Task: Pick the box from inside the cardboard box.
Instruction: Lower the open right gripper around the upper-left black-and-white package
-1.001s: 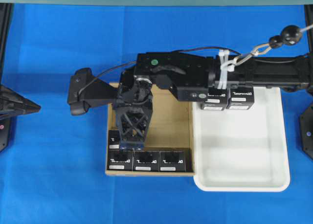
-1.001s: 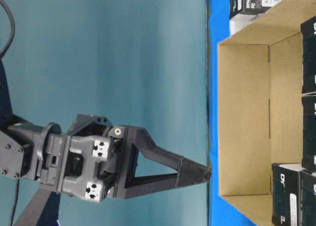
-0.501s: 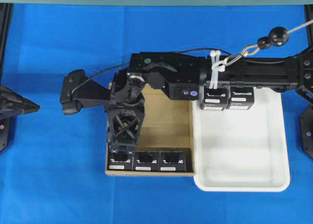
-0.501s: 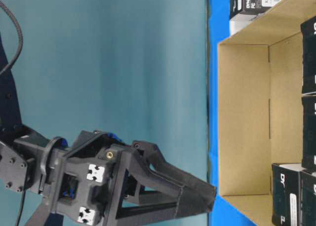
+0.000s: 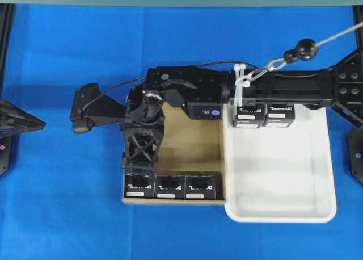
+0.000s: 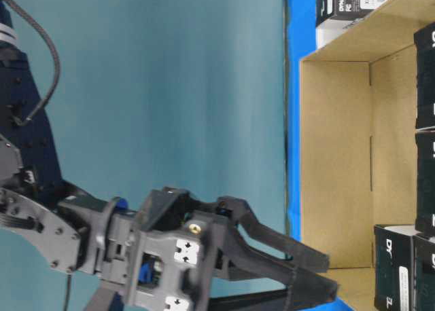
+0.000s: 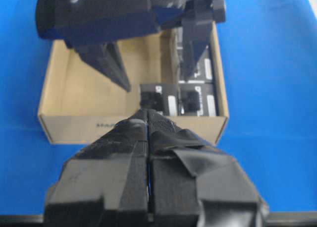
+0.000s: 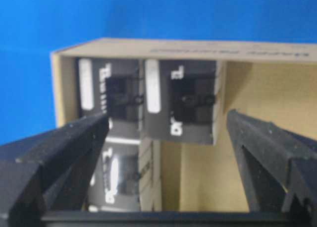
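in the right wrist view the right fingers (image 8: pixel 168 152) stand wide with nothing between them. just past the tips, toward 12 o'clock, a black box (image 8: pixel 185 100) lies inside the cardboard box (image 5: pixel 195 141), beside the one in its corner; which of the row overhead it is i cannot tell. the right arm is plainly the nearer. the left fingers (image 7: pixel 148 119), pressed together, hang outside the carton's wall.

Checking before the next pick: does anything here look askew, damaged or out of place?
Nothing stands out. Three black boxes sit in a straight row along one wall of the carton, two more side by side in the white tray.
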